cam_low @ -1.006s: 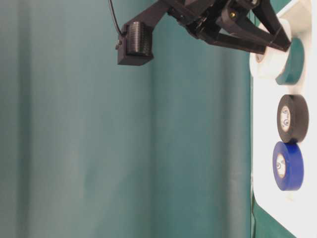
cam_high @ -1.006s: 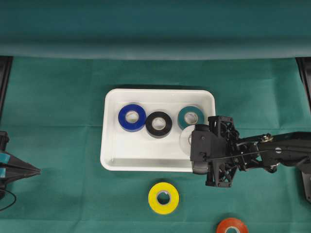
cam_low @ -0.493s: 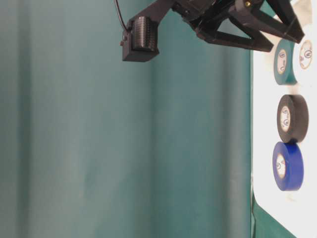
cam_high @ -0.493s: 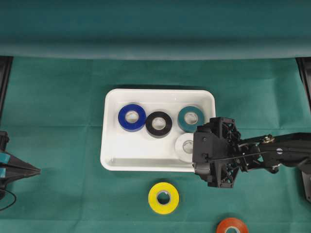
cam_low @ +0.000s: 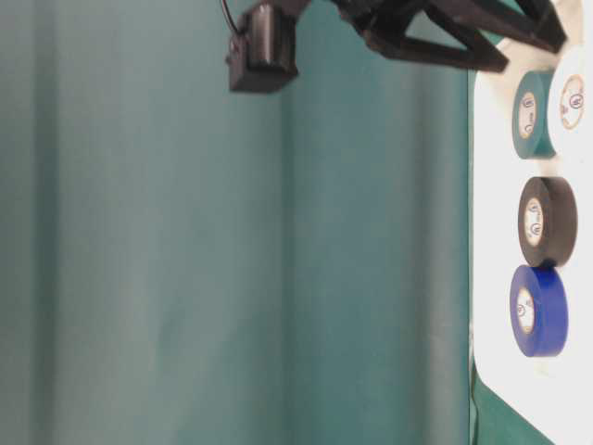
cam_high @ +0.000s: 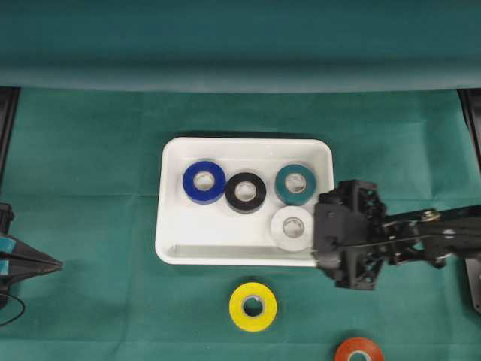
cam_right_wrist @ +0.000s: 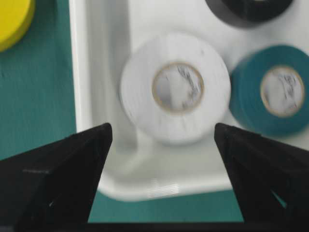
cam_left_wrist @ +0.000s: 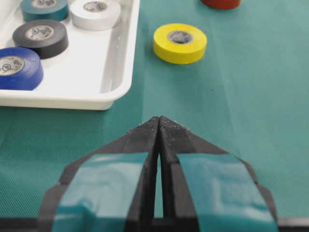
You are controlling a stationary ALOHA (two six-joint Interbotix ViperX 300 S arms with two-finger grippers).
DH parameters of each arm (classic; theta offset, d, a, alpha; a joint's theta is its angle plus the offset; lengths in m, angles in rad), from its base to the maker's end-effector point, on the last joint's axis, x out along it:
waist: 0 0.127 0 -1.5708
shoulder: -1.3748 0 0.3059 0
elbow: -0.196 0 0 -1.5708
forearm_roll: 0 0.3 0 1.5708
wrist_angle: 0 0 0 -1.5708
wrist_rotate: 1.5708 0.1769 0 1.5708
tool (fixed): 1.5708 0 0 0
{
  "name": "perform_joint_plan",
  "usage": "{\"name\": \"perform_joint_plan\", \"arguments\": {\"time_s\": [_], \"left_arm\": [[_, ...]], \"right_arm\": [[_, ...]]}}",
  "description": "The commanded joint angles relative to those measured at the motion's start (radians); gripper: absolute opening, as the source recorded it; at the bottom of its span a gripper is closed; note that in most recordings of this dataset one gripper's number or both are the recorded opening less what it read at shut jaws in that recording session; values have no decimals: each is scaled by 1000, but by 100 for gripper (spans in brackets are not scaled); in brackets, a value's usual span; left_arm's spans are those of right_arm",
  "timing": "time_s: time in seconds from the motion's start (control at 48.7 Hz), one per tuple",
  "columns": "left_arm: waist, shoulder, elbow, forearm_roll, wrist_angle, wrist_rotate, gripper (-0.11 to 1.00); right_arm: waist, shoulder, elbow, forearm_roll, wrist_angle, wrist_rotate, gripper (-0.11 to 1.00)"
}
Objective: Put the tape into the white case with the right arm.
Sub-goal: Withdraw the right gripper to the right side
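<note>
White tape roll [cam_high: 292,228] lies flat inside the white case [cam_high: 174,239], near its front-right corner, just beside the teal roll [cam_high: 294,183]; black roll [cam_high: 246,192] & blue roll [cam_high: 204,181] sit in the same tray in a row w/ the teal one. Right tool [cam_right_wrist: 161,159] is wide open, holding nothing: in the wrist view its two black fingers [cam_right_wrist: 67,164] stand well apart on either side of the white roll w/o touching it, tips over the case rim. From overhead the right arm [cam_high: 421,239] reaches in from the right edge, its head at the case's front-right corner, partly over the rim. Left tool [cam_left_wrist: 159,126] w/ light-blue strips is closed, tips pressed together, empty, parked at the far left of the desk [cam_high: 90,150], well apart from the case. Green cloth covers the desk. Yellow roll [cam_high: 253,307] lies on the cloth just in front of the case, outside it; orange roll [cam_high: 359,351] sits further right at the front edge, partly cut off by the frame. Side view: the fingers are above the tray's end, clear of the rolls
</note>
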Motion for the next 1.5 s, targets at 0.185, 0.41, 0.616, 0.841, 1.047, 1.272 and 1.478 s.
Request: {"name": "perform_joint_plan", "arguments": {"time_s": [0.185, 0.41, 0.616, 0.841, 1.047, 1.272, 1.478], "left_arm": [[0, 18, -14, 0, -6, 0, 0], [2, 18, -14, 0, -6, 0, 0], [2, 18, -14, -2, -5, 0, 0], [2, 18, -14, 0, -5, 0, 0], [2, 18, -14, 0, -5, 0, 0], [2, 18, -14, 0, -6, 0, 0], [2, 18, -14, 0, -6, 0, 0]], "right_arm": [[2, -230, 149, -3, -12, 12, 76], [0, -411, 288, 5, -58, 14, 76], [2, -563, 387, 28, -34, 29, 76], [0, -667, 442, 28, -29, 118, 75], [2, -683, 448, 28, -32, 130, 75], [54, -675, 456, 31, -63, 130, 75], [202, -644, 454, 31, -92, 132, 75]]}}
